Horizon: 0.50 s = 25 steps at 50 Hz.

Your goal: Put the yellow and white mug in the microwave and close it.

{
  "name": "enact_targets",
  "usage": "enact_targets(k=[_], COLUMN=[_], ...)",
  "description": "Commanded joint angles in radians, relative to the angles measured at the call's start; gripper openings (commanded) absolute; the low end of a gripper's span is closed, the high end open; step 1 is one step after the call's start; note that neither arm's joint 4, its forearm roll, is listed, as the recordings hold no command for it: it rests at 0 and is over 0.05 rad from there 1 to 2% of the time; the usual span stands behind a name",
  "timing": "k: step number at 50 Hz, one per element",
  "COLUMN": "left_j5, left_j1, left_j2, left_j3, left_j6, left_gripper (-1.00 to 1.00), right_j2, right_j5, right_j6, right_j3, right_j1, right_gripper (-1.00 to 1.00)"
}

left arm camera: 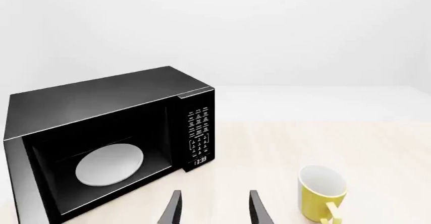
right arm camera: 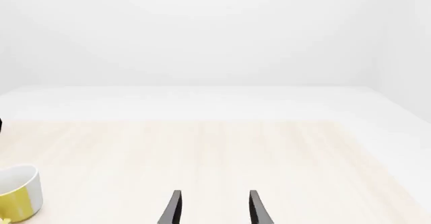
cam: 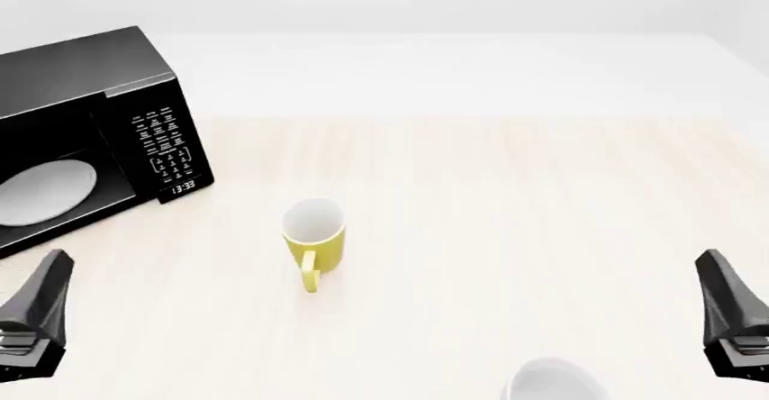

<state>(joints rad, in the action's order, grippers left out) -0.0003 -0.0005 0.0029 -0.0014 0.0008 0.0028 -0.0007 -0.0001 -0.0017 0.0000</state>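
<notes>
Front view: yellow and white mug (cam: 315, 235) upright on table (cam: 505, 220); microwave (cam: 85, 139) open; both grippers' jaws spread, empty.

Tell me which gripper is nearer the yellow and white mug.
Left. The left gripper sits at the front view's lower left, a moderate gap from the yellow and white mug. The right gripper is at the far lower right, much farther away.

left gripper (cam: 36, 323) and right gripper (cam: 730, 323): matte black, angular, wedge-shaped housings; fingers (left arm camera: 173, 209) thin, dark, blade-like, tapering to points; no markings visible
</notes>
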Motion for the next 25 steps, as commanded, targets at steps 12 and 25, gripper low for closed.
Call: enact_targets(k=[12,25], left_j5=[-0.044,-0.039], left_j1=[0.004,-0.011], left_j2=[0.076,0.078], left_j3=[-0.005,-0.007], left_j6=[0.015,0.026], left_gripper=[1.0,1.0], right_j2=[0.005,0.005], right_j5=[-0.001,-0.001], right_j6=[0.0,0.0], right_j3=[-0.003,-0.003], right_j1=[0.0,0.0], right_gripper=[1.0,1.0])
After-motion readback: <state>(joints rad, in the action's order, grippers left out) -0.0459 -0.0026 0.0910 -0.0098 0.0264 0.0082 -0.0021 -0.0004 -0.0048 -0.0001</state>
